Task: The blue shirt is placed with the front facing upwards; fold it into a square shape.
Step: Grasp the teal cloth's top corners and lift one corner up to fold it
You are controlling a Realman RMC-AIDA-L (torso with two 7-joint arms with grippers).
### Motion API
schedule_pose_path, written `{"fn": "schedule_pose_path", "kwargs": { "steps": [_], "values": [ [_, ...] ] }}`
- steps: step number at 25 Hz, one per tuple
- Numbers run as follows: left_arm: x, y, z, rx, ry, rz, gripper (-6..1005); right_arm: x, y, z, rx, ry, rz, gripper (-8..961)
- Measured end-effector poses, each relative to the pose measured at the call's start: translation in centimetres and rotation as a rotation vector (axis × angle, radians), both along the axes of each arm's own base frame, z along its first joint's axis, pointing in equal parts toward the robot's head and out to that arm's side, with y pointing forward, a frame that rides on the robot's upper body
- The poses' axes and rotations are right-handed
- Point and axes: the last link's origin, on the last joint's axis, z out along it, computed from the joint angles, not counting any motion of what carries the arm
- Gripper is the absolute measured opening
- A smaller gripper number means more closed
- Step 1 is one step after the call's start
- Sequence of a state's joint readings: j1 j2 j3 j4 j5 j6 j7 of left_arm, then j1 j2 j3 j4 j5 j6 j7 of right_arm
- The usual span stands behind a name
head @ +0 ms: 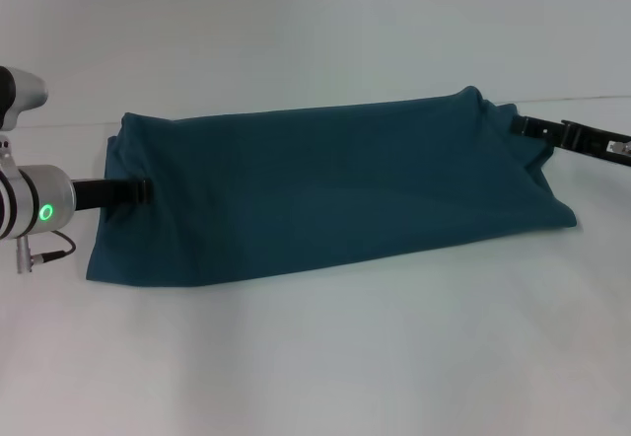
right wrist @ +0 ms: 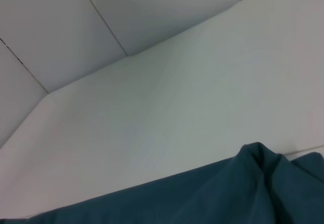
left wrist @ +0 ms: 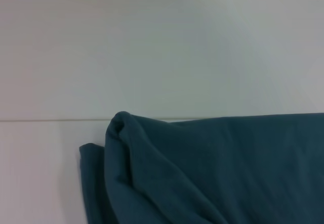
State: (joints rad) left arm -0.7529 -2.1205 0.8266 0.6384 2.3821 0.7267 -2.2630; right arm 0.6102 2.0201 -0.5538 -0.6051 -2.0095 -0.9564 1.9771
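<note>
Two grippers are at work, one at each short end of the blue shirt [head: 325, 189]. My left gripper [head: 144, 192] reaches in level at the cloth's left edge, its black tip going into the fabric; my right gripper [head: 520, 125] meets the far right corner, where the cloth bunches into a small peak. I judge the left is pinching fabric — the raised, puckered cloth there suggests a hold — but I cannot make out the fingertips clearly, so I cannot tell whether the right one has a hold too, or how wide either one stands.

Between them the shirt lies as a long band, plain teal side up, no print showing. That band is straight, ready, I'd guess, for the next fold toward a square.

Beneath it, the white table [head: 325, 357] is smooth and matte. Beyond its far edge stands a pale wall [right wrist: 91, 26] of flat panels with thin dark seams — nothing else shows.
</note>
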Motion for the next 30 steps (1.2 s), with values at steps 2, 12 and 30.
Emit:
{"fn": "schedule_pose_path", "kwargs": {
  "steps": [2, 12, 30],
  "values": [
    [0.0, 0.0, 0.0, 0.000, 0.001, -0.001, 17, 0.1, -0.1, -0.1, -0.003, 0.003, -0.004, 812],
    [-0.8, -0.2, 0.4, 0.015, 0.004, 0.019, 18, 0.1, -0.1, -0.2, -0.004, 0.003, -0.006, 811],
    [-2.9, -1.2, 0.6, 0.043, 0.019, 0.067, 35, 0.0, 0.0, -0.2, -0.008, 0.006, -0.001, 812]
  ]
}}
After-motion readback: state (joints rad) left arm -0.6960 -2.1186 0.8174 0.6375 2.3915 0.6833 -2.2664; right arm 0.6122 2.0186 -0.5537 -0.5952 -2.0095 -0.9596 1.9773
